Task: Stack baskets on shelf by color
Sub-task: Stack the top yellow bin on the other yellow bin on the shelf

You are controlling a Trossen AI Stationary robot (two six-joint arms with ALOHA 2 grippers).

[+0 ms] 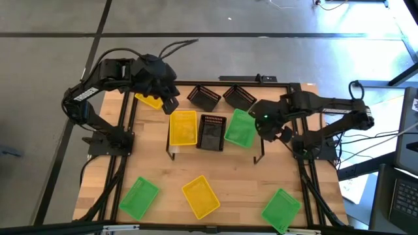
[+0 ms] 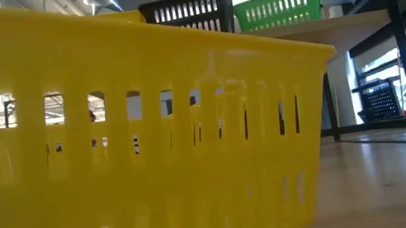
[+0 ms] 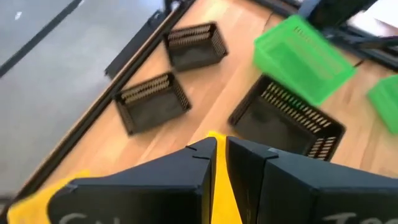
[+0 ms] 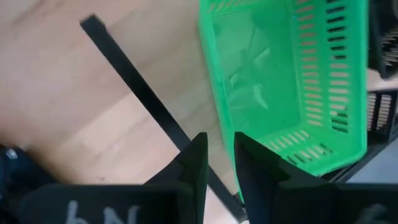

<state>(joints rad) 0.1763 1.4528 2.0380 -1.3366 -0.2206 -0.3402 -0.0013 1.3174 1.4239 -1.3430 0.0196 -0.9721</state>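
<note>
Light wood planks make up the desk (image 1: 222, 179) seen from above; the shelf (image 1: 258, 145) stands mid-desk carrying a yellow basket (image 1: 183, 128), a black basket (image 1: 212, 132) and a green basket (image 1: 240, 128) side by side. Two more black baskets (image 1: 204, 98) lie behind it, and three loose baskets sit along the near edge with open room between them. The left claw (image 1: 171, 104) is shut and empty, high above another yellow basket (image 1: 149, 100) at the shelf's back left corner. The right claw (image 1: 266, 128) hovers at the green basket's right rim.

Low view: a slotted yellow wall (image 2: 134, 151) fills the foreground.

Left wrist: its fingers (image 3: 186, 180) are shut on nothing.

Right wrist: its fingers (image 4: 193, 165) stand narrowly parted, holding nothing, above the shelf's black rail (image 4: 134, 87) and just beside the slotted green basket.

No writing can be read.
</note>
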